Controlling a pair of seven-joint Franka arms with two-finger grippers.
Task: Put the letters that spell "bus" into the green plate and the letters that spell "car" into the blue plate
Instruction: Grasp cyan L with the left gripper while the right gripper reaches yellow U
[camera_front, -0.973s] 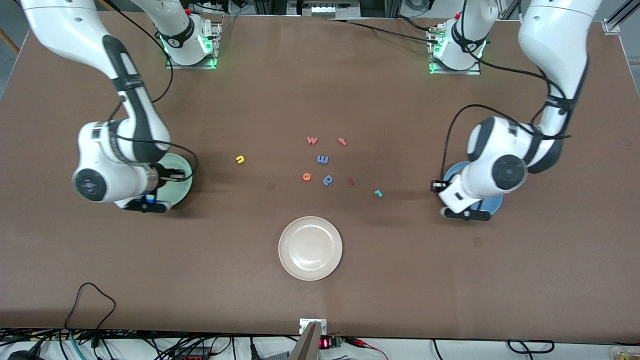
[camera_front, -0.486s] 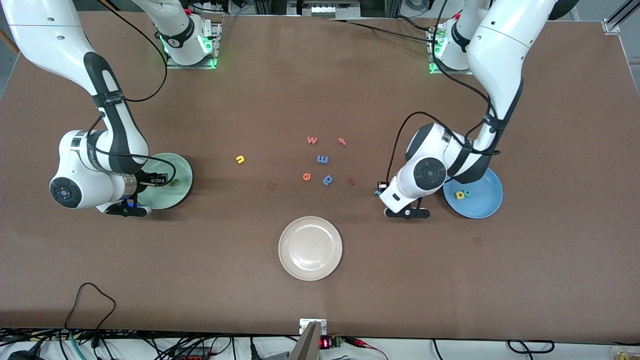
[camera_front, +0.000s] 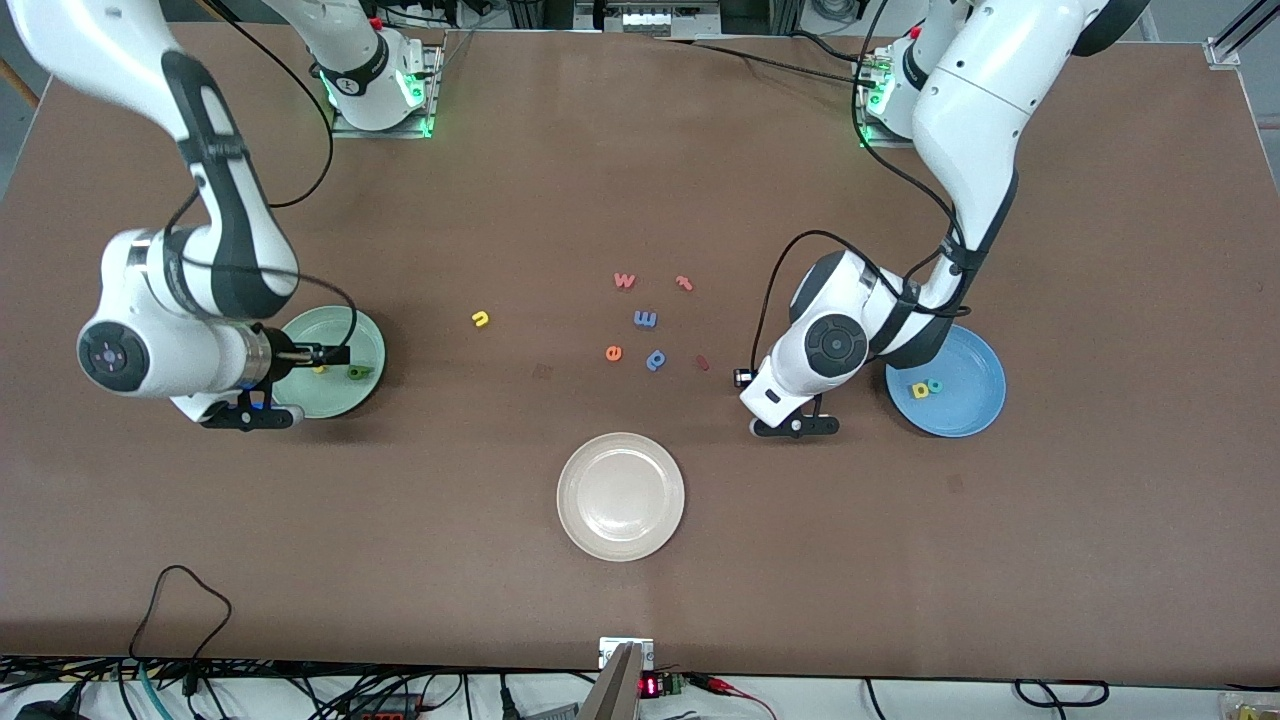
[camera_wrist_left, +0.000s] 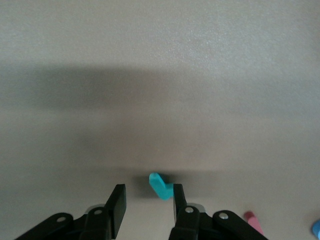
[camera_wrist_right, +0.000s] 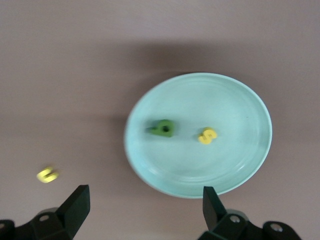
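Note:
The pale green plate (camera_front: 368, 345) lies at the right arm's end of the table and holds a dark green b (camera_front: 357, 373) and a yellow s (camera_front: 319, 369). My right gripper (camera_front: 335, 354) hangs over it, open and empty; in the right wrist view the green plate (camera_wrist_right: 240, 165), the b (camera_wrist_right: 162, 128) and the s (camera_wrist_right: 207, 135) show past the right gripper (camera_wrist_right: 145, 205). The yellow u (camera_front: 480, 319) lies on the table. The blue plate (camera_front: 965, 415) holds a yellow a (camera_front: 919, 390) and a teal c (camera_front: 935, 384). My left gripper (camera_wrist_left: 148, 200) is low and open, with the teal r (camera_wrist_left: 161, 186) against one fingertip.
A white plate (camera_front: 620, 497) lies nearer the front camera at mid-table. Loose letters are scattered at the centre: a pink w (camera_front: 624, 280), a blue m (camera_front: 645, 319), an orange e (camera_front: 613, 352), a blue p (camera_front: 656, 359) and a dark red one (camera_front: 702, 363).
My right gripper has opened over the green plate and the yellow s now lies in it. My left arm has swung from the blue plate to the teal r.

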